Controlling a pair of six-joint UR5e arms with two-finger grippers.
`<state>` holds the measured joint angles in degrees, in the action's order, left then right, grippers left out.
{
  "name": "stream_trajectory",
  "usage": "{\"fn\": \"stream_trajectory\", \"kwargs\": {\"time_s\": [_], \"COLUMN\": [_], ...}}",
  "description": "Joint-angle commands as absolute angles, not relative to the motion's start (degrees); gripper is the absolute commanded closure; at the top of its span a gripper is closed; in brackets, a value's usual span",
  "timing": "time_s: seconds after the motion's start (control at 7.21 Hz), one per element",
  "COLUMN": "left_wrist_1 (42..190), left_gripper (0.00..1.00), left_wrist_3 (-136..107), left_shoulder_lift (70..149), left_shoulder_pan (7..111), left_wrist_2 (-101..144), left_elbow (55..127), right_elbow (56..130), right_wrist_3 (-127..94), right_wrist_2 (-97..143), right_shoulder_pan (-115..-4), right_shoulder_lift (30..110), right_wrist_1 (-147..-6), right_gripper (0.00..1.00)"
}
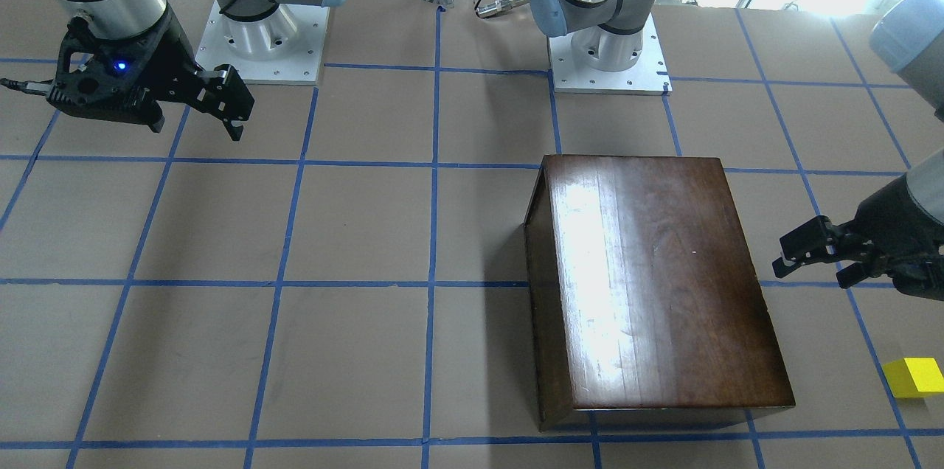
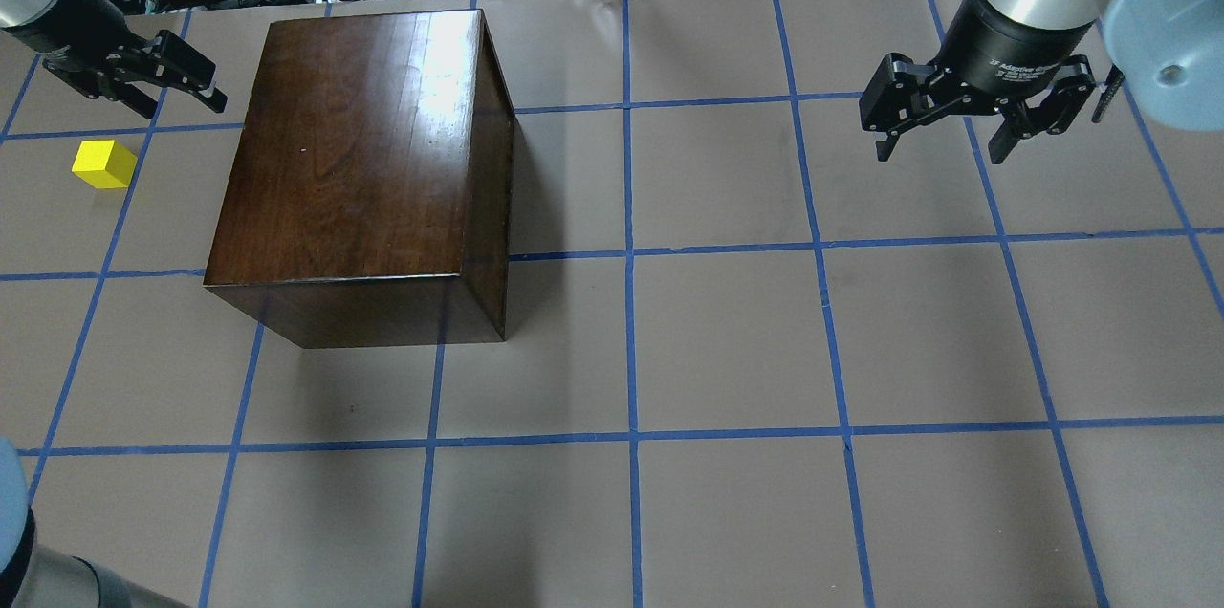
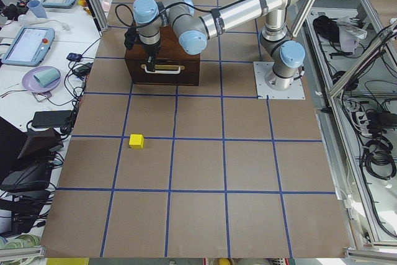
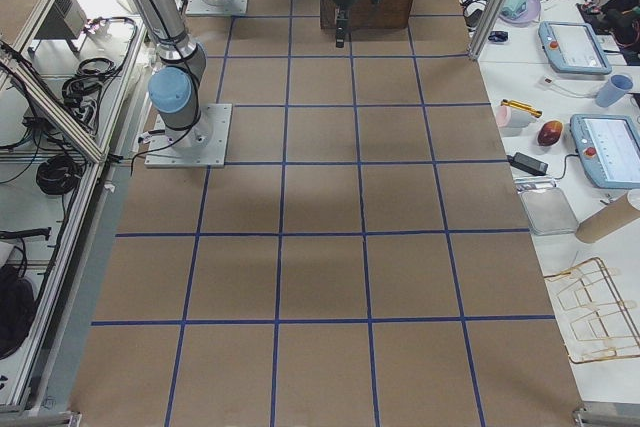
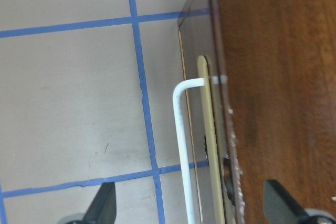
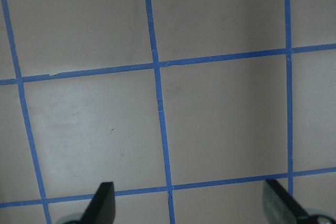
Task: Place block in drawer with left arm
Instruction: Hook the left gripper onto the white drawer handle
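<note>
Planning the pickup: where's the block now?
Overhead view, far left: the block lies on the table, apart from the wooden box, near the left gripper.

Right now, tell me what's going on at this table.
The left gripper hangs open at the handle side of the box, holding nothing. The drawer looks shut. The block lies on the table, apart from the box, and no gripper touches it. The right gripper hangs open over bare table, away from both.
</note>
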<state>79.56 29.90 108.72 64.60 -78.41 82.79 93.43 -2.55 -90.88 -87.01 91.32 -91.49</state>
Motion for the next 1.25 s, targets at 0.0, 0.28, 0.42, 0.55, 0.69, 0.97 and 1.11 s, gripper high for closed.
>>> {"fn": "stream_trajectory", "kwargs": {"time_s": [0.0,0.28,0.42,0.55,0.69,0.97,1.11], "left_wrist_1": [80.07,80.68,80.68,80.60,80.68,79.89,79.72], "left_gripper": [0.00,0.00,0.00,0.00,0.00,0.01,0.02], "left_wrist_3": [31.37,34.09,34.10,34.01,33.75,32.70,29.48], "left_shoulder_lift": [110.65,111.18,111.18,111.36,111.53,112.23,112.50], "left_shoulder_pan": [60.75,58.46,58.10,58.18,58.18,58.27,58.79], "left_wrist_2": [-72.70,-69.35,-68.39,-68.29,-68.29,-68.38,-68.64], "left_elbow": [83.49,85.85,87.52,88.84,89.64,90.52,90.53], "right_elbow": [93.43,93.43,93.43,93.43,93.43,93.43,93.43], "right_wrist_3": [-2.55,-2.55,-2.55,-2.55,-2.55,-2.55,-2.55], "right_wrist_2": [-90.97,-90.88,-90.88,-90.88,-90.88,-90.88,-90.88], "right_shoulder_pan": [-87.01,-87.01,-87.01,-87.01,-87.01,-87.01,-87.01], "right_shoulder_lift": [91.32,91.32,91.32,91.32,91.32,91.32,91.32], "right_wrist_1": [-91.49,-91.49,-91.49,-91.49,-91.49,-91.49,-91.49], "right_gripper": [0.00,0.00,0.00,0.00,0.00,0.00,0.00]}}
